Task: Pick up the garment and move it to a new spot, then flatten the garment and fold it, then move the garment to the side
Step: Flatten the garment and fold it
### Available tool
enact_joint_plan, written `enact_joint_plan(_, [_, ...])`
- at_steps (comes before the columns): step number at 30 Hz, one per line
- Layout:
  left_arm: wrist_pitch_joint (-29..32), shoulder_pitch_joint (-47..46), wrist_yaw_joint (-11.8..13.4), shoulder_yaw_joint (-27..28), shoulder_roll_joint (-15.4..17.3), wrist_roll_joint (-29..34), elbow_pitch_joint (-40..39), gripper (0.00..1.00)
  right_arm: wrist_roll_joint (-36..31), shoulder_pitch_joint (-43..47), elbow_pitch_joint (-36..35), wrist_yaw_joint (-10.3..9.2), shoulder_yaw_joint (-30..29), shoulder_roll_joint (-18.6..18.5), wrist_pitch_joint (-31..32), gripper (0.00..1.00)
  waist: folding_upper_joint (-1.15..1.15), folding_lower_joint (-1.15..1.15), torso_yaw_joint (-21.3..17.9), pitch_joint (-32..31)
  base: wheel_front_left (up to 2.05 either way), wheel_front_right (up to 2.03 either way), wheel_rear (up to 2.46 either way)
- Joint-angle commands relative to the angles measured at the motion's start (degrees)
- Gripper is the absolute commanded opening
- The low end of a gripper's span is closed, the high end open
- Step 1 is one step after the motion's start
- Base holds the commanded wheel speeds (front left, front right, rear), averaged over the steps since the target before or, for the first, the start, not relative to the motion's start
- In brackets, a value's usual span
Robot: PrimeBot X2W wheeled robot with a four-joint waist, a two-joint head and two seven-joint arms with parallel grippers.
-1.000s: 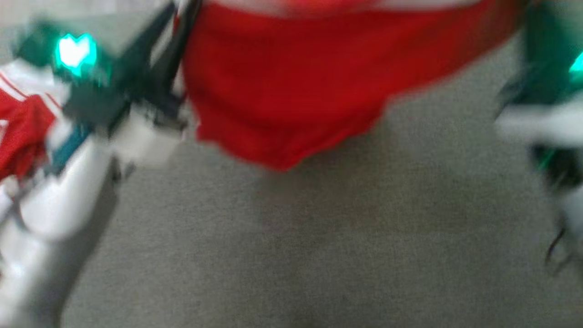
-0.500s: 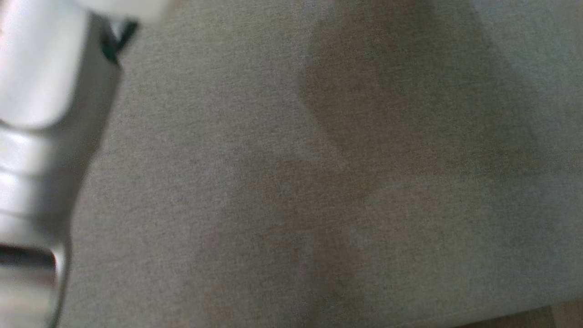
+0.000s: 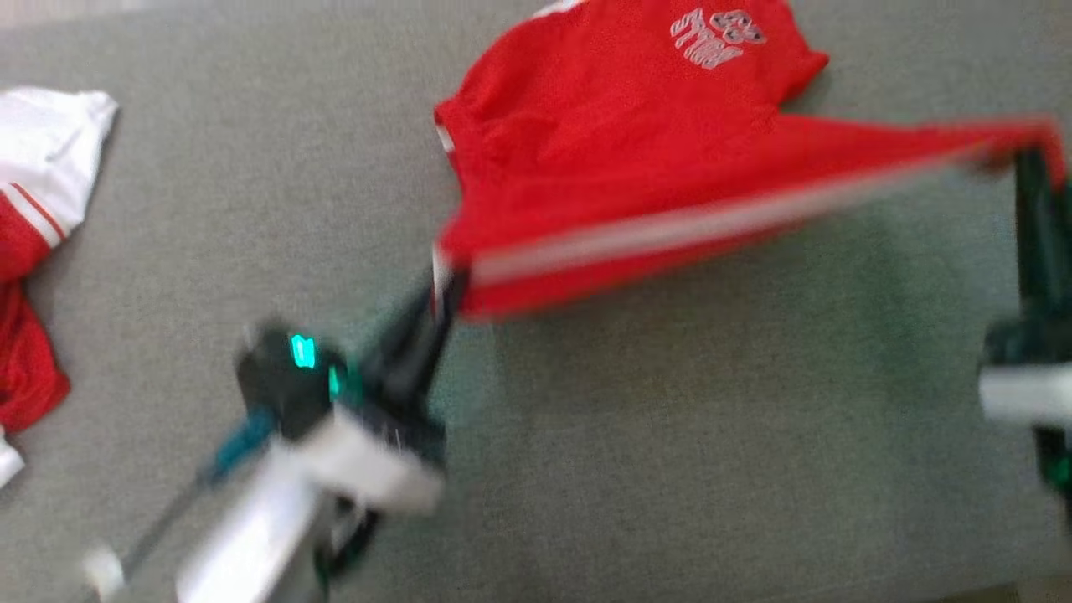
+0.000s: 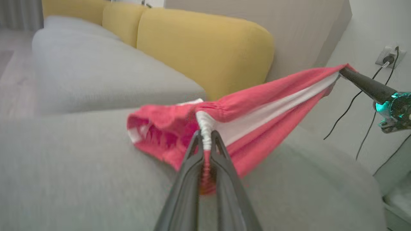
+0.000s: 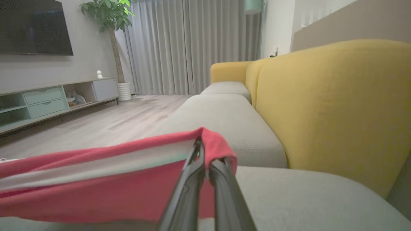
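Left gripper: fingers pressed together on the banded edge of the garment, angled up and to the right from the pale forearm at lower left. Right gripper: clamped on the same edge, fingers pointing up. The arms are spread well apart.

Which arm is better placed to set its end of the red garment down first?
Probably left: the left claw grips the garment beside cloth resting on the sofa; the right claw holds its end stretched in air.

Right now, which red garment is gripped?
The lettered red garment, stretched by its white-banded edge between the left end effector and right end effector; the red-and-white one lies loose, apart.
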Motion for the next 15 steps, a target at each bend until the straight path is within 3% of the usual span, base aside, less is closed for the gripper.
enact_joint_plan(1, [-0.12,2.00,0.11,2.04,1.81,-1.25,-2.32,0.00,0.81,3.05,-2.84,-0.04,-1.20,-0.70,-0.14,0.00,0.00,0.01,0.07,-1.75,0.00,0.00,0.00])
enact_joint_plan(8, [-0.12,12.04,0.11,-0.39,3.95,-4.73,-7.91,0.00,2.62,16.47,-8.73,-0.04,-4.40,-1.56,-0.14,0.00,0.00,0.01,1.10,-3.46,0.00,0.00,0.00])
enact_joint_plan(11, [-0.06,10.09,0.11,-0.53,3.56,-5.25,-8.80,0.00,3.44,15.20,-8.30,-0.04,-3.56,-2.99,1.10,0.00,0.00,0.01,1.84,-2.97,0.00,0.00,0.00])
enact_joint_plan(15, [0.70,1.93,0.11,-1.66,0.83,-5.54,-5.73,0.00,5.81,6.38,-3.59,-0.04,0.36,-5.39,4.58,0.00,0.00,0.01,3.99,-1.12,0.00,0.00,0.00])
